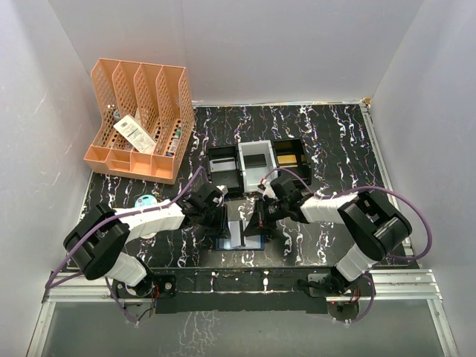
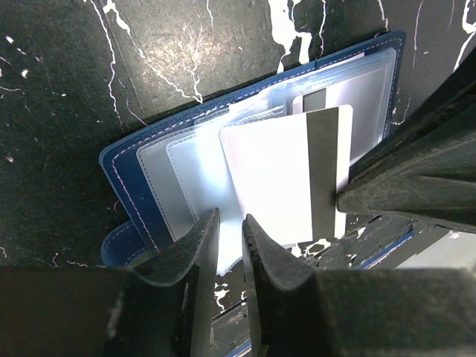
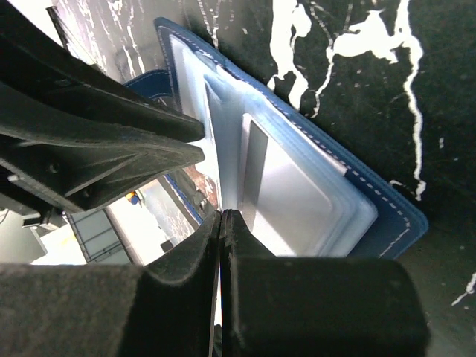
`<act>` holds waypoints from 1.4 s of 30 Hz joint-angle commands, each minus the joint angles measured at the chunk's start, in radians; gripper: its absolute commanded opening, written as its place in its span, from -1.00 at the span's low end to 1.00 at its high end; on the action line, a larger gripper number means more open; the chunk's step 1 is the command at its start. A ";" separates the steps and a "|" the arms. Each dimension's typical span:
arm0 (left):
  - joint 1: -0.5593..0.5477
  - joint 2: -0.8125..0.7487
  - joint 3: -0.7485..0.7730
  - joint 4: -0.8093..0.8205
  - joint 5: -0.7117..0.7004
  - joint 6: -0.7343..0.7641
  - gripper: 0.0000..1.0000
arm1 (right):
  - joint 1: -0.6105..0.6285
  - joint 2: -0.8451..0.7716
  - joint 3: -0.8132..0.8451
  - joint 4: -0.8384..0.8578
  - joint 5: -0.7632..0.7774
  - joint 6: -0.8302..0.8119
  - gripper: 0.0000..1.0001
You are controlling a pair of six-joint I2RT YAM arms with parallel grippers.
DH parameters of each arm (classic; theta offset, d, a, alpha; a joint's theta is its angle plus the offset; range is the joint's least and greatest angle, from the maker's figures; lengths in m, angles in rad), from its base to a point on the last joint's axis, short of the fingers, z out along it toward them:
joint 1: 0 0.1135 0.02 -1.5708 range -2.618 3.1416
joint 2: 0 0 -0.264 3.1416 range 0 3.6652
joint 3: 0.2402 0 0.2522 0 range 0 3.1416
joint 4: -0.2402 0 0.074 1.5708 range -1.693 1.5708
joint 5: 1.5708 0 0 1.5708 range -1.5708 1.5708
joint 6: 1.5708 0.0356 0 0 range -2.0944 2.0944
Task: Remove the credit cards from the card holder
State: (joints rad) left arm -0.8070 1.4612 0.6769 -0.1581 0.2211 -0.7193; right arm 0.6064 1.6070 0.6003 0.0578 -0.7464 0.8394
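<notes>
card holder [image 2: 123, 175] laid open on the marbled counter [image 2: 52, 89], hemmed between both arms. trays [image 1: 253, 160] noted close beyond its far edge. one striped credit card [image 2: 271, 178] seen partly out of the clear sleeves. right claw [image 3: 222, 217] clenched on that card's striped edge. left claw [image 2: 230, 223] narrowly parted at the card's near edge, nothing seen gripped. holder's near edge clear of both claws.

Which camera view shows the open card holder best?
The left wrist view: the card holder lies open, its clear sleeves and a striped card plain. The top view shows it small and partly covered. The right wrist view shows only one half, very close.
</notes>
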 commanded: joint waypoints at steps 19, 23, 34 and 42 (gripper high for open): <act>-0.006 0.007 0.014 -0.075 -0.035 0.015 -0.65 | 0.067 0.006 -0.014 0.222 0.116 0.187 -0.58; -0.005 -0.005 0.006 -0.074 -0.046 0.005 -0.66 | 0.090 -0.011 -0.011 0.178 0.171 0.175 -0.63; -0.005 -0.016 0.006 -0.070 -0.048 -0.001 -0.67 | 0.092 -0.050 -0.032 0.153 0.186 0.164 -0.95; -0.006 -0.015 0.007 -0.063 -0.044 -0.003 -0.67 | 0.110 -0.031 -0.027 0.177 0.205 0.192 -0.81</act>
State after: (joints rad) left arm -0.8074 1.4639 0.6830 -0.1654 0.2081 -0.7261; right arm 0.7010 1.5902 0.5610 0.1951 -0.5655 1.0229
